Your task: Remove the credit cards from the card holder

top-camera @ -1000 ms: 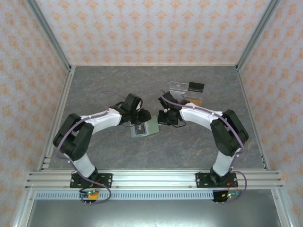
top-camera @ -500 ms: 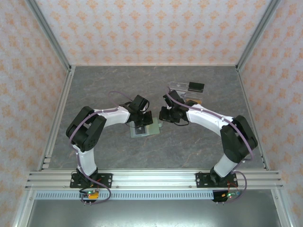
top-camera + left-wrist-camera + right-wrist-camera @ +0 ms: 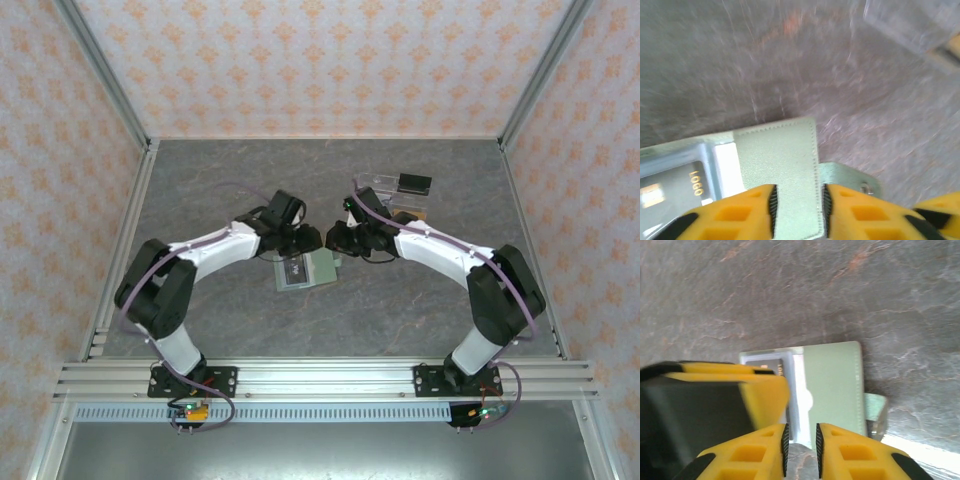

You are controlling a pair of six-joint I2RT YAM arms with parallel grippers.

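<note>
The card holder (image 3: 320, 268) lies open on the table, its pale green flap (image 3: 780, 160) to the right and a blue-grey pocket to the left. A dark credit card (image 3: 670, 185) printed "LOGO" sits in that pocket, also seen as the dark card (image 3: 765, 365) from the right wrist. My left gripper (image 3: 798, 210) hovers over the green flap with its jaws a little apart. The flap runs on under the left finger and is not pinched. My right gripper (image 3: 801, 450) stands slightly open just off the holder's edge, over its pale middle strip, nothing between its pads. Both grippers (image 3: 305, 243) meet at the holder's far edge.
A clear acrylic stand (image 3: 385, 185) stands at the back right with a dark card-like piece (image 3: 413, 183) on it and an orange-edged piece (image 3: 405, 210) in front. The holder's snap tab (image 3: 875, 412) sticks out on its right. Patterned walls enclose the table.
The left arm's elbow swung in toward the middle and back out. The right gripper rose a little, away from the holder. The holder has stayed in place.
</note>
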